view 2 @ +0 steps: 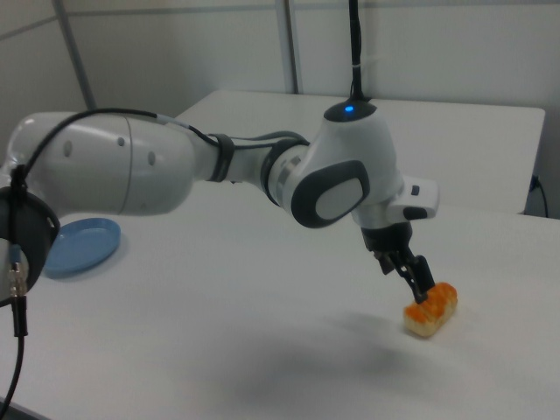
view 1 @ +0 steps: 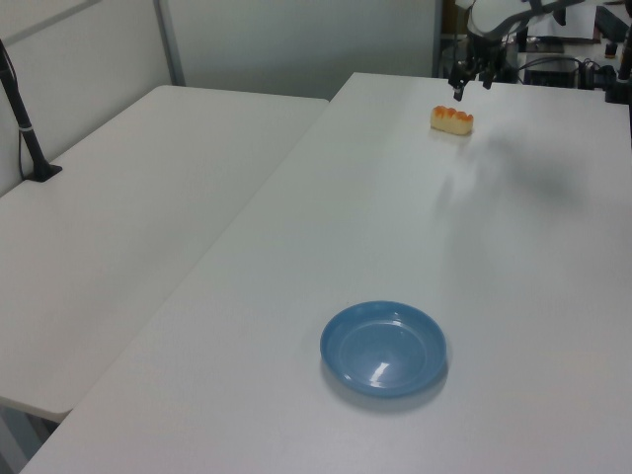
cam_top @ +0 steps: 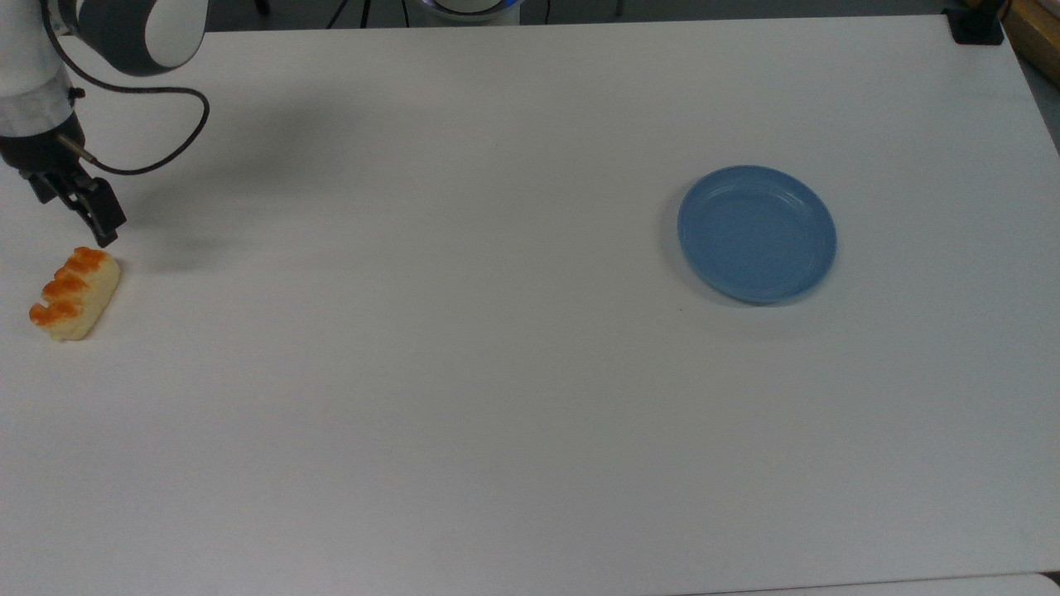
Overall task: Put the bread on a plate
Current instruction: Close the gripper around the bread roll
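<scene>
The bread [cam_top: 74,294], a small cream loaf with orange-brown bumps, lies near the top view's left edge on the white table [cam_top: 497,372]. My gripper [cam_top: 76,218] hangs open just above the bread's far end, nothing between its fingers. In the left view the gripper [view 1: 472,87] sits slightly above the bread [view 1: 452,119], its two fingers apart. In the right view the gripper [view 2: 418,282] reaches down to the bread [view 2: 431,309]. The blue plate [cam_top: 756,234] lies empty far off at the top view's right, also seen as the plate [view 1: 383,349] and the plate [view 2: 79,245].
The arm's black cable [cam_top: 166,124] loops over the table's top-left corner in the top view. A black clamp [cam_top: 977,25] sits at the table's top-right corner. In the left view, a second white table [view 1: 148,197] with a black post [view 1: 25,128] adjoins on the left.
</scene>
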`<state>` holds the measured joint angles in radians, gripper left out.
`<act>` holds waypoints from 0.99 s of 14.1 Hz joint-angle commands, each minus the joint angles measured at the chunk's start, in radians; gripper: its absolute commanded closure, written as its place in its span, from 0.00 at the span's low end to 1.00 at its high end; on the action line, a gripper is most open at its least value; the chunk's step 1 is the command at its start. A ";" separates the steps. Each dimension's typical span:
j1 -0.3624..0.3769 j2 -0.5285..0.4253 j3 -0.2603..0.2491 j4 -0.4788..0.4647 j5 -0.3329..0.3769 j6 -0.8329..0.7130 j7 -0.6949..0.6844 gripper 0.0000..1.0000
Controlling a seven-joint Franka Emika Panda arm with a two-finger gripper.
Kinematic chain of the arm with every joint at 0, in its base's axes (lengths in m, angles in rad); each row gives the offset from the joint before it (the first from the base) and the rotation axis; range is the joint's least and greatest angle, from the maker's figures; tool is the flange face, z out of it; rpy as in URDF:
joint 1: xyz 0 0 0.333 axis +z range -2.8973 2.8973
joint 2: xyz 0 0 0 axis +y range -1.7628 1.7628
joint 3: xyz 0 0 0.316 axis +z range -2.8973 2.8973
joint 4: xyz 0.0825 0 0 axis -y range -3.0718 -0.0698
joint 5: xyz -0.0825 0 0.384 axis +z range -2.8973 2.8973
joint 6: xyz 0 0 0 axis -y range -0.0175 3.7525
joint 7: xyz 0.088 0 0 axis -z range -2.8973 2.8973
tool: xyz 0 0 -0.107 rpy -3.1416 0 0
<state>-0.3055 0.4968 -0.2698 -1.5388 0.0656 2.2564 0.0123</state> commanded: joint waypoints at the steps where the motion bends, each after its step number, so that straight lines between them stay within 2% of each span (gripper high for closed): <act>1: -0.018 0.078 0.006 0.028 -0.001 0.118 0.017 0.00; 6: -0.027 0.143 0.006 0.062 -0.009 0.180 0.008 0.00; 13: -0.027 0.163 0.026 0.062 -0.024 0.180 -0.002 0.00; 14: -0.027 0.163 0.026 0.060 -0.026 0.180 -0.005 0.14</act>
<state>-0.3266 0.6541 -0.2530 -1.4865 0.0600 2.4234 0.0109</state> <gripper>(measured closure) 0.000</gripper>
